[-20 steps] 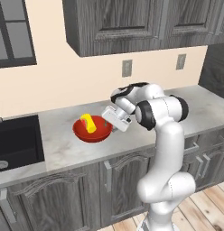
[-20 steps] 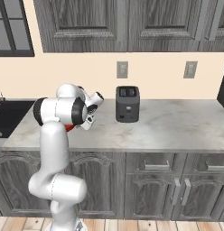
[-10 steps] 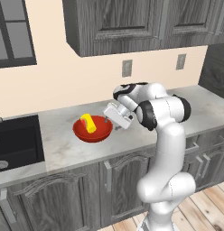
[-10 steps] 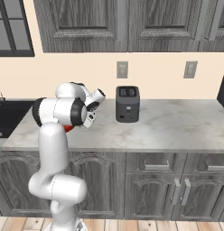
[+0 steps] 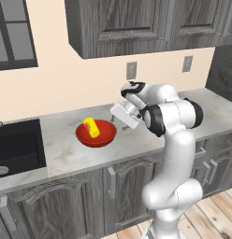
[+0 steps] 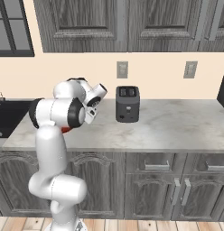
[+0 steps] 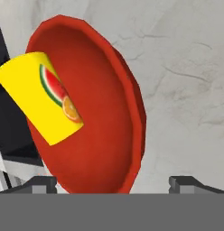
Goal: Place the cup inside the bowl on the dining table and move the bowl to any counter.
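1. One long grey stone desk [image 5: 85, 149] runs across the scene over dark grey wood cabinet doors [image 5: 52, 210], with more dark cabinets [image 5: 136, 23] on the wall above.
2. White robot arm [image 5: 176, 154] rises at the near right in the left base view and bends left over the desk.
3. Black sink [image 5: 17, 144] is set in the desk at the far left, well apart from the bowl.
4. Dark toaster [image 6: 127, 104] stands on the desk near the wall, to the right of the arm in the right base view.
5. Red bowl [image 5: 96, 133] sits on the desk, between the sink and the gripper.
6. Gripper [image 5: 123, 115] hangs just right of the bowl's rim; its fingers [image 7: 191, 184] are spread wide, both clear of the bowl, pinching nothing.
7. Yellow cup [image 5: 91, 127] leans tilted inside the bowl, a fruit picture on its side.
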Robot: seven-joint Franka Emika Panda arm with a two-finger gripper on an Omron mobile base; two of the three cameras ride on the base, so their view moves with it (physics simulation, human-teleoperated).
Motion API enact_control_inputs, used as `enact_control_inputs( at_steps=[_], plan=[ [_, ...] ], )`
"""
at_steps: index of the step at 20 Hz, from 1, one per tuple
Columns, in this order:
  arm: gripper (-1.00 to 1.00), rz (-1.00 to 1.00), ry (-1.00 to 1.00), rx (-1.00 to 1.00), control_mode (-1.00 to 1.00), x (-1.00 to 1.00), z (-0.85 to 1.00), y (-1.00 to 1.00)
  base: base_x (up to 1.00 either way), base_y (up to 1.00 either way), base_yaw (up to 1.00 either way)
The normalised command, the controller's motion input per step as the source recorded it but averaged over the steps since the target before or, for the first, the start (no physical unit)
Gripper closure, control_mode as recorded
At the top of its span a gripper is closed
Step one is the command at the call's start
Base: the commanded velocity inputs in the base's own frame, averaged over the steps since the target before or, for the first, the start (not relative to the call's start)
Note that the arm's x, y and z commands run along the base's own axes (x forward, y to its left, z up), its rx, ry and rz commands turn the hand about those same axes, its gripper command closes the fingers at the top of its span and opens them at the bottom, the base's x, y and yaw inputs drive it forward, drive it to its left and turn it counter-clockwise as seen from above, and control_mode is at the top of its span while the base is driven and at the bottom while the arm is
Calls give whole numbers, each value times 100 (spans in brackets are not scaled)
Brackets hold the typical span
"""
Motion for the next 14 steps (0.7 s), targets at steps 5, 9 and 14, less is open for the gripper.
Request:
enact_control_inputs(
  at_steps=[5,9,14],
  plan=[
    [-100,0,-3,0,-100,-43,21,-8,0,0,0],
    [-100,0,-12,0,-100,-46,31,-14,0,0,0],
    [-100,0,-13,0,-100,-46,30,-7,0,0,0]
  ],
)
